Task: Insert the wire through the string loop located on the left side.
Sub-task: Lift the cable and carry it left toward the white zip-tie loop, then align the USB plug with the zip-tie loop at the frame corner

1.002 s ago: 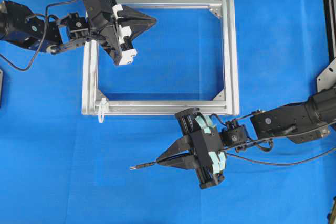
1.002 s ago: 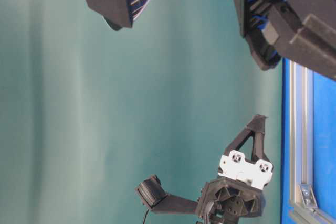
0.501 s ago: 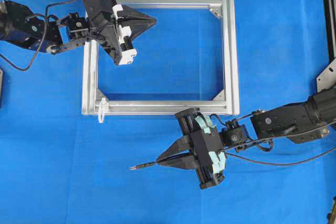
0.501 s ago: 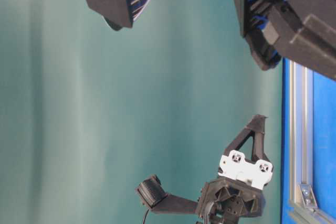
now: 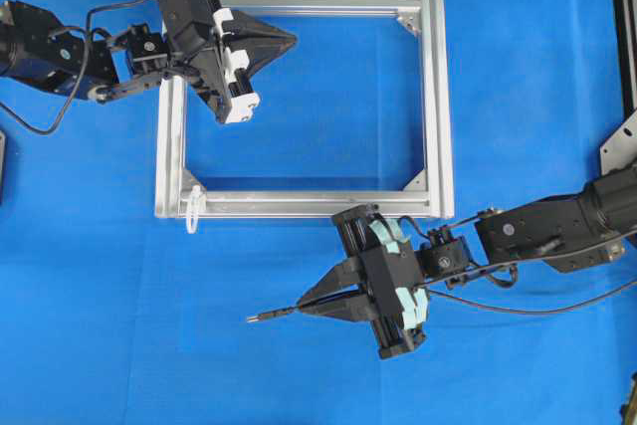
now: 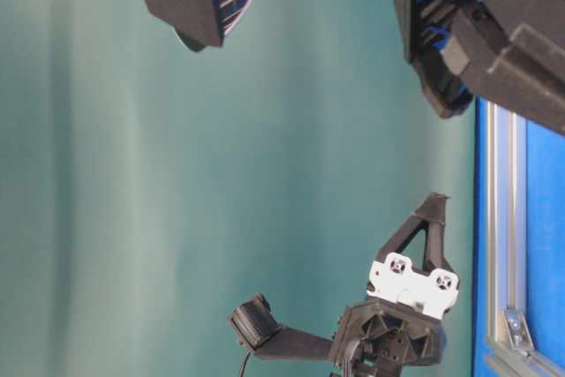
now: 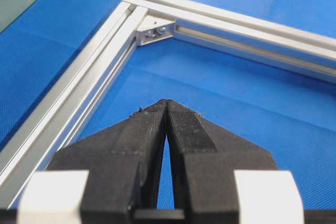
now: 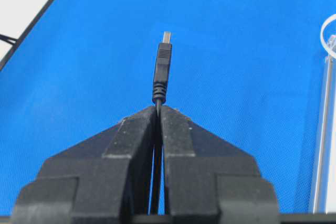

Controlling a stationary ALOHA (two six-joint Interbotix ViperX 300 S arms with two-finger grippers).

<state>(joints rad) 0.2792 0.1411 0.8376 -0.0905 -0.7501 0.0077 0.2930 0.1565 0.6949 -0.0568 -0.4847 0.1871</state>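
- While your right gripper (image 5: 311, 307) pinches the wire (image 8: 162, 75) just behind its plug, the string loop (image 5: 194, 208) hangs well apart at the silver frame (image 5: 435, 97)'s lower-left corner; approach off-line and the plug will push that limp loop aside.
- Your left gripper (image 7: 166, 104), jaws closed on nothing, hovers over the frame and steadies nothing.
- Trailing cable could drag and twist the plug.

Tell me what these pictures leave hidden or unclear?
- Wire: overhead, the right gripper hides the rest, so its far end is unseen.
- String loop: overhead, too small to judge its opening; in the right wrist view only an arc shows at the edge.
- Frame: the left wrist view shows one corner only.
- Right gripper: table-level view shows blurred black parts, no fingertips.
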